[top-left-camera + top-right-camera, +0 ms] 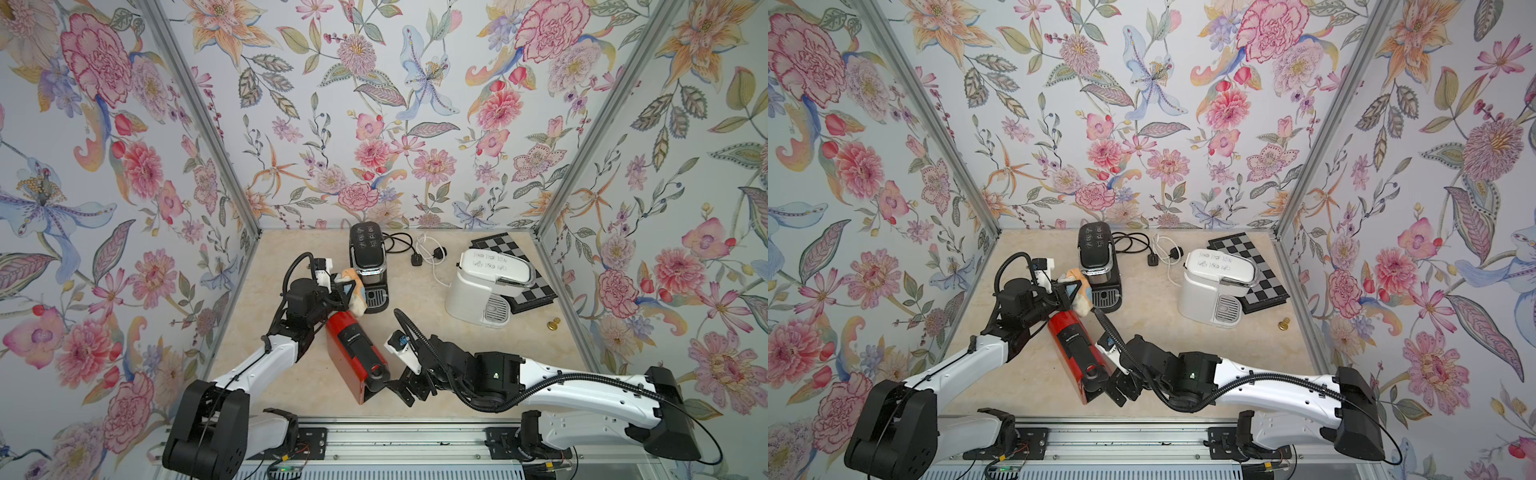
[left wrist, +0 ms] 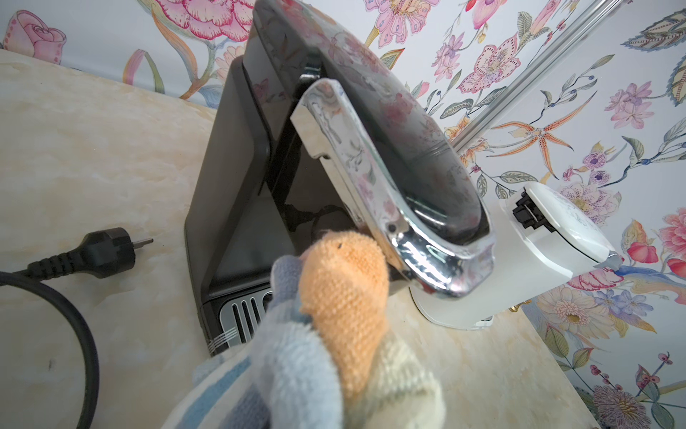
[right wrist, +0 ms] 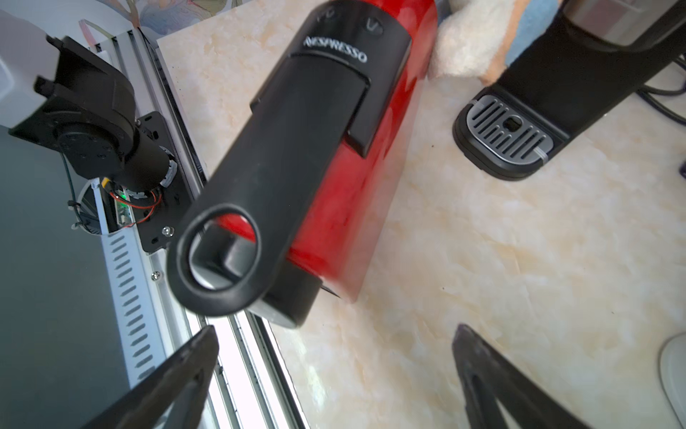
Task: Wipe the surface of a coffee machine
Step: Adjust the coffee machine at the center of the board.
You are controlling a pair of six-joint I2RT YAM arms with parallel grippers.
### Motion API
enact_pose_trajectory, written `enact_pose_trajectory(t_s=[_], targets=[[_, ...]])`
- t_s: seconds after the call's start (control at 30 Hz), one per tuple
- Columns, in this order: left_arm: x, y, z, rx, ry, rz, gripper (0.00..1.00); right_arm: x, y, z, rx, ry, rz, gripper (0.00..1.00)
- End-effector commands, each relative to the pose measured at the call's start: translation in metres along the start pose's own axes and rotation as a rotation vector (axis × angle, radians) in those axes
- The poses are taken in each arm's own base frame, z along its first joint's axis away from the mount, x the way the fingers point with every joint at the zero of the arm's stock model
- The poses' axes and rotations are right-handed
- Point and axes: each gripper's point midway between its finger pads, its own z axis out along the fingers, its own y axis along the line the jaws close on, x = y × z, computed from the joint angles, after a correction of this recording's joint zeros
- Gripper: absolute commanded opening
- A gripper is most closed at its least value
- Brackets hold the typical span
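Note:
A black coffee machine stands at the back of the table. My left gripper is shut on a bunched orange, blue and cream cloth, which hides its fingers. The cloth's tip touches the black machine's side just under its chrome handle. A red Nespresso machine with a black lever stands near the front. My right gripper is open at that machine's front end, its fingers apart and holding nothing.
A white coffee machine stands at the right, partly on a checkerboard. Black and white cables with plugs lie between it and the black machine. A black plug lies beside the black machine. A small gold piece sits near the right wall.

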Motion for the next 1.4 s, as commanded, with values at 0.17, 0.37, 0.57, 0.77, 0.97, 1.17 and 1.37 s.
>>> enact_pose_trajectory(t_s=[0.17,0.37,0.57,0.77,0.97,1.17,1.37], targets=[[0.065,0.007,-0.008,-0.035,0.235,-0.028,0.0,0.029,-0.011,0.017,0.015,-0.199,0.084,0.92],[0.069,0.008,-0.009,-0.043,0.251,-0.035,0.0,0.021,-0.003,0.045,-0.007,-0.289,0.048,0.84],[0.067,0.008,-0.011,-0.052,0.251,-0.036,0.0,0.018,0.001,0.071,-0.009,-0.316,0.045,0.76],[0.071,0.007,-0.014,-0.045,0.269,-0.036,0.0,0.021,-0.005,0.093,-0.019,-0.315,0.087,0.65],[0.079,0.006,-0.022,-0.042,0.296,-0.021,0.0,0.022,-0.006,0.098,-0.088,-0.319,0.072,0.48],[0.083,0.0,-0.026,-0.016,0.307,-0.03,0.0,0.027,-0.014,0.099,-0.128,-0.288,0.065,0.37],[0.094,-0.007,-0.03,0.004,0.331,-0.032,0.0,0.033,-0.036,0.102,-0.12,-0.266,0.105,0.23]])
